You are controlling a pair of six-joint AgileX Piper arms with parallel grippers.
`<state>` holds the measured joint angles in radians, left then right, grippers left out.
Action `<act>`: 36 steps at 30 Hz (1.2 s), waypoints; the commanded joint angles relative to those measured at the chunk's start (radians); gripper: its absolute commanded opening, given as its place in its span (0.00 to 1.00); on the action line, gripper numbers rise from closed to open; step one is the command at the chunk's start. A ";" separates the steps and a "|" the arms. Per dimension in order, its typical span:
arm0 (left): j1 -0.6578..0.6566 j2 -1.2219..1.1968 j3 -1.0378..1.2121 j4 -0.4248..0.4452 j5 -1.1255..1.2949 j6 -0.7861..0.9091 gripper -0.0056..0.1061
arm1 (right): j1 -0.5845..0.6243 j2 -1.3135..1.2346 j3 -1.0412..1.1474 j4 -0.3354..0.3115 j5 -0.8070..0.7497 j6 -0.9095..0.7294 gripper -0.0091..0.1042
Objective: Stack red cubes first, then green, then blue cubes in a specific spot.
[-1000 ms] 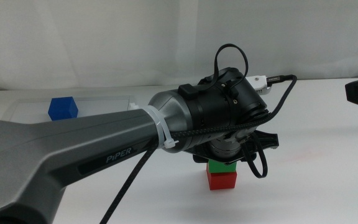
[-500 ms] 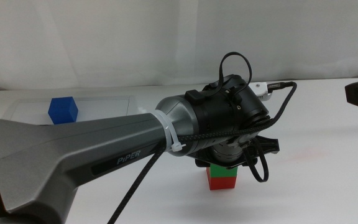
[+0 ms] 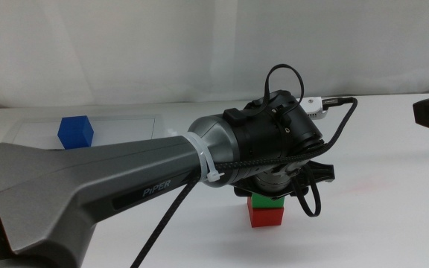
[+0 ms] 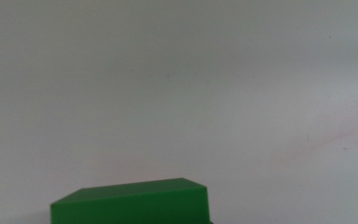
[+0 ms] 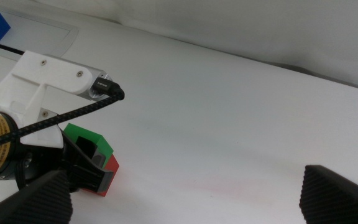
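Barely shifting since before, left tool (image 3: 280, 195), grip state unreadable, hovering at small matte green cube (image 3: 265, 199) atop red cube (image 3: 267, 216); blue cube (image 3: 76, 129) waiting.

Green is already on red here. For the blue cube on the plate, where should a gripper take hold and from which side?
Grip the blue cube across two opposite upright faces, coming straight down from above. It sits flat on the grey-framed plate with nothing beside it, and its flat matching faces suit two parallel jaws. The left gripper is at the green cube.
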<state>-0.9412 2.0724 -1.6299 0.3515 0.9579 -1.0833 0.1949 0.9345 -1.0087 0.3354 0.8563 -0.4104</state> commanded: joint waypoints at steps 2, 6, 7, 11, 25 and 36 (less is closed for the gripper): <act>0.005 0.002 -0.003 0.026 0.014 -0.032 0.57 | -0.002 -0.002 0.004 0.005 0.003 -0.008 0.99; 0.005 0.002 -0.003 0.026 0.014 -0.032 0.81 | -0.002 -0.002 0.004 0.005 0.003 -0.008 0.99; 0.005 0.002 -0.003 0.026 0.014 -0.032 0.84 | -0.002 -0.002 0.004 0.005 0.003 -0.008 0.99; 0.005 -0.002 -0.003 0.032 0.014 -0.017 0.87 | -0.002 -0.002 0.004 0.005 0.003 -0.008 0.99; 0.047 -0.223 -0.003 0.259 0.021 0.168 0.87 | -0.002 -0.002 0.004 0.005 0.003 -0.008 0.99; 0.473 -0.350 -0.003 0.143 0.050 0.485 0.87 | -0.002 -0.002 0.004 0.005 0.003 -0.008 0.99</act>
<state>-0.5283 1.7278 -1.6299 0.5343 0.9942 -0.6515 0.1949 0.9345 -1.0087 0.3354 0.8581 -0.4143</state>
